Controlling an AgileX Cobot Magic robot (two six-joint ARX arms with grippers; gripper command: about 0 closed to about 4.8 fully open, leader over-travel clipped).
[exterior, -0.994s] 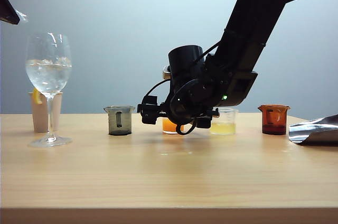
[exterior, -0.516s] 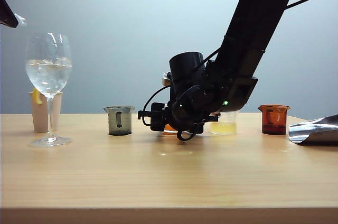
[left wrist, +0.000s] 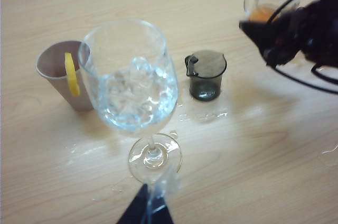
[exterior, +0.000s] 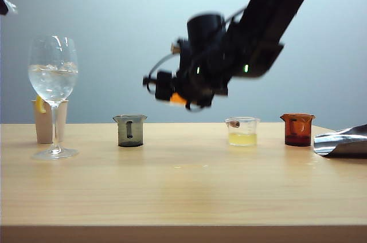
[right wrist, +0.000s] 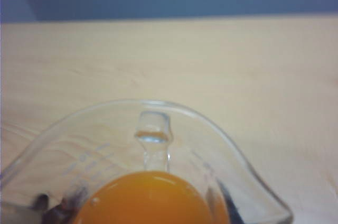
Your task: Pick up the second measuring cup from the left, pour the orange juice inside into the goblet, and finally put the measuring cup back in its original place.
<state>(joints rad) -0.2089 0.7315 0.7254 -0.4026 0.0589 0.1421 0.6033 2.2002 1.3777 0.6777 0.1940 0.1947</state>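
The second measuring cup from the left (exterior: 178,99) hangs in the air above the table, with my right gripper (exterior: 172,95) shut on it. Close up in the right wrist view, its clear flared rim (right wrist: 153,129) surrounds the orange juice (right wrist: 150,200), and dark fingertips (right wrist: 224,198) press its sides. The left wrist view shows the same cup (left wrist: 262,3) held high beyond the grey cup. The goblet (exterior: 53,77) stands at the far left with clear liquid and ice in its bowl (left wrist: 132,86). My left gripper (left wrist: 148,211) hovers shut high above the table, and only its tip (exterior: 3,6) shows at the exterior view's top-left edge.
On the table stand a smoky grey cup (exterior: 130,130), a clear cup of pale yellow liquid (exterior: 242,131) and an amber cup (exterior: 297,129). A paper cup with a lemon slice (exterior: 45,120) sits behind the goblet. A shiny foil piece (exterior: 341,141) lies far right. Wet patches (left wrist: 200,115) lie near the grey cup.
My right gripper has shut on the orange-juice cup and lifted it off the table, upward and slightly left. The gap between the grey and yellow cups is now bare.
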